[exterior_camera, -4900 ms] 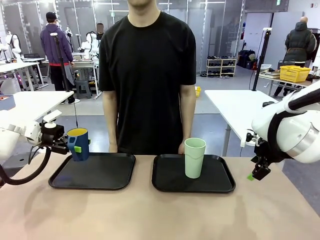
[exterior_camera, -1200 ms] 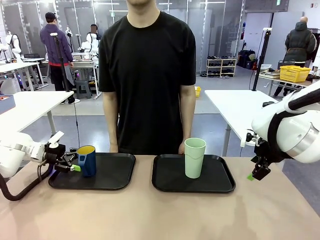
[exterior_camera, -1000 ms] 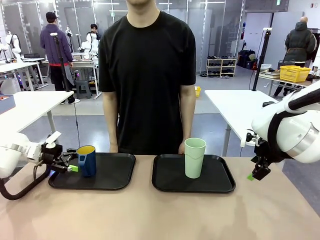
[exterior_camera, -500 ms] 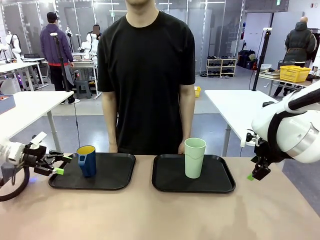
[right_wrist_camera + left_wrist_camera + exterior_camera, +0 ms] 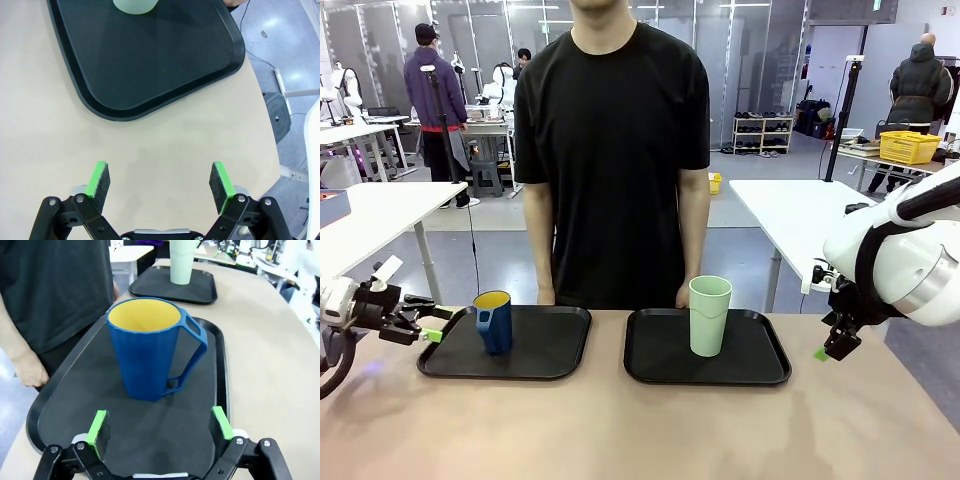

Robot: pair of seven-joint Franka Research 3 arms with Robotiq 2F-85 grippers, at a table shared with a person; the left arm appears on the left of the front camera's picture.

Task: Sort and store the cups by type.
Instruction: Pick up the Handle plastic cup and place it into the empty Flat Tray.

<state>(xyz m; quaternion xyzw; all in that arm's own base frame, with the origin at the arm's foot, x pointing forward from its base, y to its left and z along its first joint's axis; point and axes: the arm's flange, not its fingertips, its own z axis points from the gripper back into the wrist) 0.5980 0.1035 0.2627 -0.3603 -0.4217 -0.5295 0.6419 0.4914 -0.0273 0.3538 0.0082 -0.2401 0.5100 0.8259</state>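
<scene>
A dark-blue cup (image 5: 494, 320) with a handle and yellow inside stands upright on the left black tray (image 5: 540, 350); in the left wrist view the cup (image 5: 150, 350) sits just ahead of my fingers. My left gripper (image 5: 428, 325) is open, a short way left of the cup, holding nothing; the left gripper (image 5: 159, 423) spans wider than the cup. A tall mint-green tumbler (image 5: 709, 315) stands on the right black tray (image 5: 760, 365). My right gripper (image 5: 830, 345) hangs open over the table's right side; in its wrist view the right gripper (image 5: 160, 181) hovers over bare table near the tray (image 5: 150, 75), the tumbler's base (image 5: 134, 5) showing at the top.
A person in a black T-shirt (image 5: 612, 150) stands at the far edge behind the trays, a hand (image 5: 30, 374) resting by the left tray's edge. The front half of the beige table (image 5: 640, 430) lies bare. Other tables and people stand far behind.
The left gripper set the blue cup down on the left tray, opened, and has drawn back to the left away from it. The right arm and the tumbler have not moved.
</scene>
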